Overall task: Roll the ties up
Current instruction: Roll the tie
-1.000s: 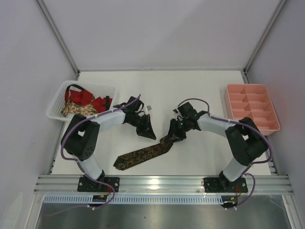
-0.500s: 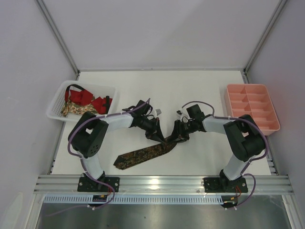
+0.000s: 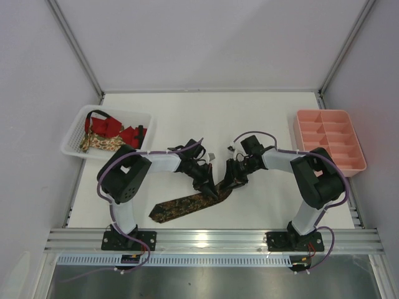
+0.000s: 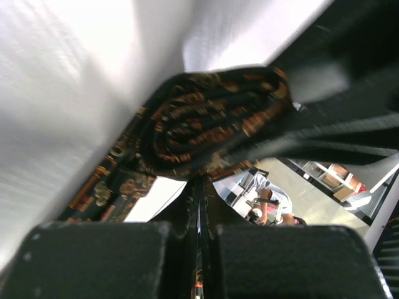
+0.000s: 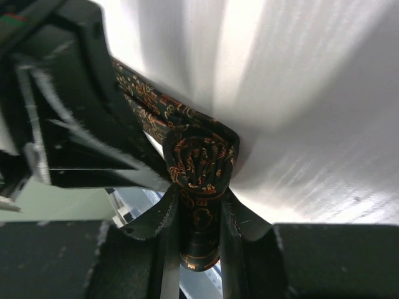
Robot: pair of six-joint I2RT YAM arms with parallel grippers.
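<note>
Cloth lies part wound here: the brown tie runs slantwise on the desk between the two arms. Its wide pointed end is flat toward the near left, and its far end is coiled into a small roll. The right claw grasps that roll across its sides, with the spiral face turned to its own camera. That hold looks meant to stop the turns from springing loose. The left claw is clenched, its tips just beside the roll on the opposite side. It likely serves as a blunt stop or pusher for the coil, though I cannot tell whether any cloth is nipped between its tips. Most of the length is unrolled, so the work on this tie seems early. The other ties, red and floral, sit heaped in the white basket at the far left. The pink tray stands well apart at the right.
</note>
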